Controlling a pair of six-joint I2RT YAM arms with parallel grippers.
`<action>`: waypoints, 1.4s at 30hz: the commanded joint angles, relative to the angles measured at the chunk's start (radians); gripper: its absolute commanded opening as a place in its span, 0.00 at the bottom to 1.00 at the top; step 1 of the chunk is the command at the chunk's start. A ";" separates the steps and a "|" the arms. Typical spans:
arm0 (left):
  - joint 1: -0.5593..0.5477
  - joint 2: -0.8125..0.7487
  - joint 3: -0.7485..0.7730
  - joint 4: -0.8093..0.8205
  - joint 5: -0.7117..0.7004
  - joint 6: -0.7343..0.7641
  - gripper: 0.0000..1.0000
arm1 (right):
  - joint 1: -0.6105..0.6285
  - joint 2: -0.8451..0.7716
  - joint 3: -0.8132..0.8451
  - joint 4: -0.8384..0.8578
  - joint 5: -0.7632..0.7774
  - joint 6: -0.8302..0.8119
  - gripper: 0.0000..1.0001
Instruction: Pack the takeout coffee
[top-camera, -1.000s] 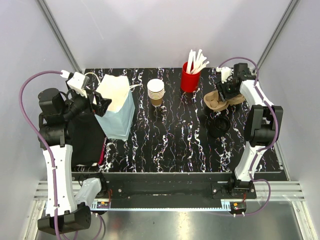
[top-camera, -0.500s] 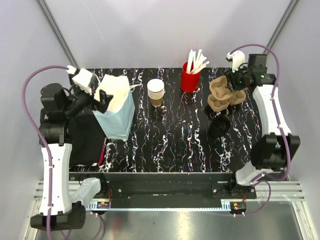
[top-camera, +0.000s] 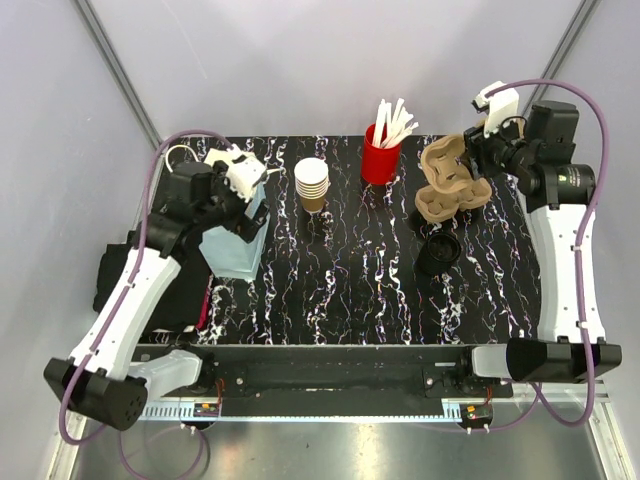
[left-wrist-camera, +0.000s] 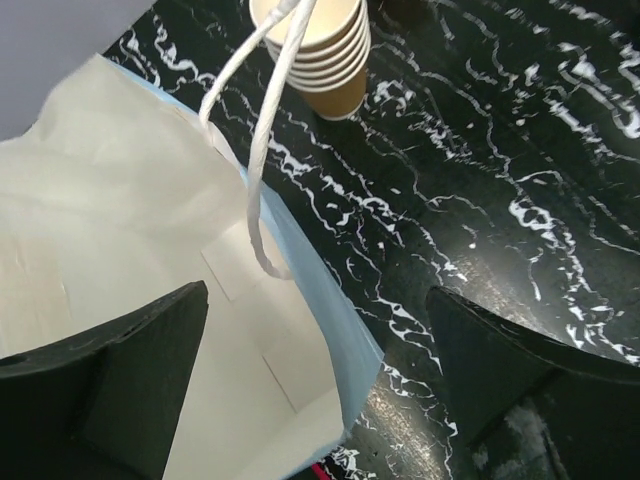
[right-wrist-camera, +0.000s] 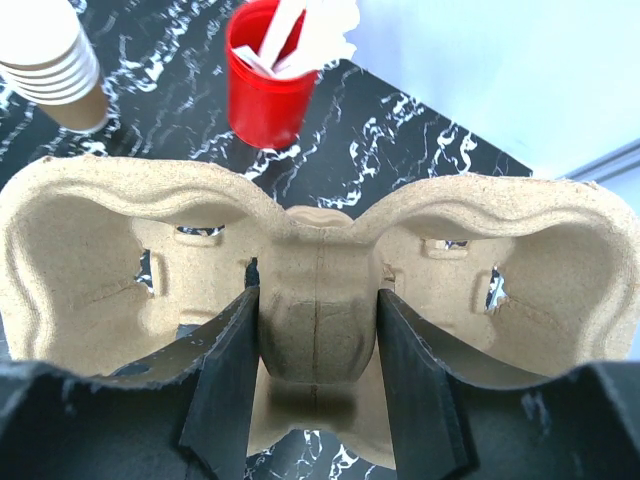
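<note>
Right wrist: carrier (right-wrist-camera: 90, 250) in right tool (right-wrist-camera: 318, 305)

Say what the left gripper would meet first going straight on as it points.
Probably the paper bag: the open left gripper straddles its blue side wall, with the bag's white inside on one side and the table on the other. Depth is hard to judge.

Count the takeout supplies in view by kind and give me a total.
Bag: 1
Cup stack: 1
Red cup of sticks: 1
Carrier: 2
Black lid: 1
Total: 6
</note>
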 joint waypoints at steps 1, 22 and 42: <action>-0.029 0.006 -0.006 0.033 -0.194 -0.017 0.99 | 0.014 -0.057 0.044 -0.031 -0.047 0.027 0.53; -0.218 0.012 0.033 -0.066 -0.228 0.069 0.00 | 0.079 -0.025 0.191 -0.084 -0.053 0.081 0.53; -0.528 0.086 0.183 -0.111 -0.189 -0.011 0.00 | 0.126 0.026 0.302 -0.114 -0.025 0.129 0.53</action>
